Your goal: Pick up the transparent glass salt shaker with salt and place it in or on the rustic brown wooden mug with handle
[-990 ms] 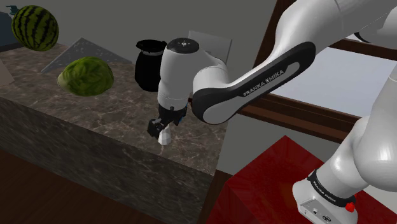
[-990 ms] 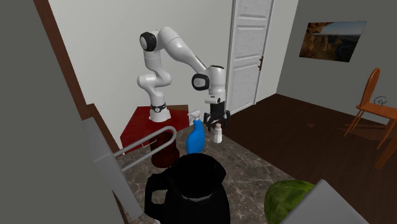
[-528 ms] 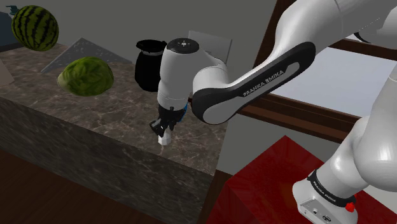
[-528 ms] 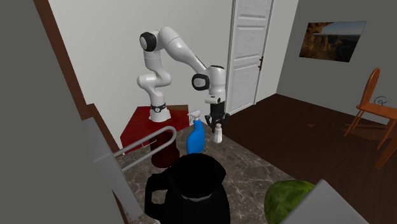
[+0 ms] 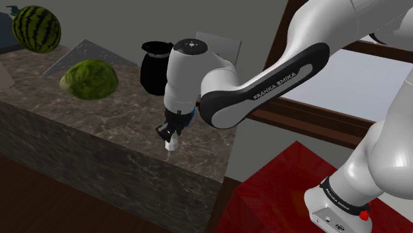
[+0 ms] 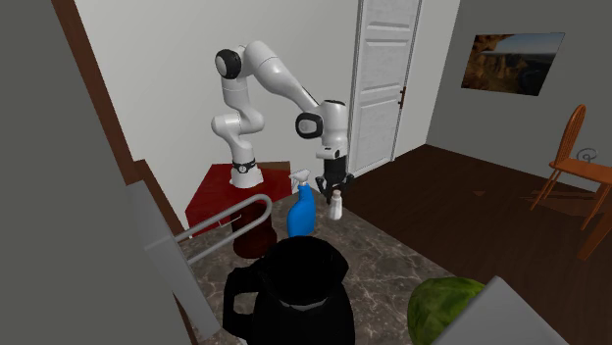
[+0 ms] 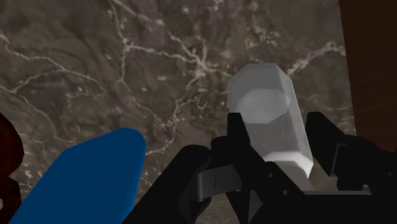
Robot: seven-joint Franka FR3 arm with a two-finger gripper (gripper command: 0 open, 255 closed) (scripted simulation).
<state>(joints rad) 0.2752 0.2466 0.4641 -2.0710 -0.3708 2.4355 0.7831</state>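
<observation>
Wrist view: hand [image 7: 276,122] open around salt shaker [image 7: 262,105].

Door [image 6: 378,83]: white, panelled, shut.
Floor [image 6: 461,201]: dark wood.
Wall [image 6: 490,113]: grey, bearing a landscape picture [image 6: 513,61].
Chair [image 6: 571,147]: wooden, near that wall.
Counter [image 5: 126,112]: dark veined marble.

My gripper [image 7: 275,124] comes down over the counter [image 5: 99,126], its two fingers open on either side of the salt shaker [image 7: 261,105]. The shaker stands near the counter's edge, at the end closest to my stand [image 5: 284,185]. The spray bottle [image 6: 301,211] is just beside it, on the second exterior view's left. Farther along the counter sits a black pitcher [image 5: 155,66]. A green cabbage lies to its left in the shoulder view, and a watermelon [image 5: 36,28] is farther left, in that view's upper corner.
</observation>
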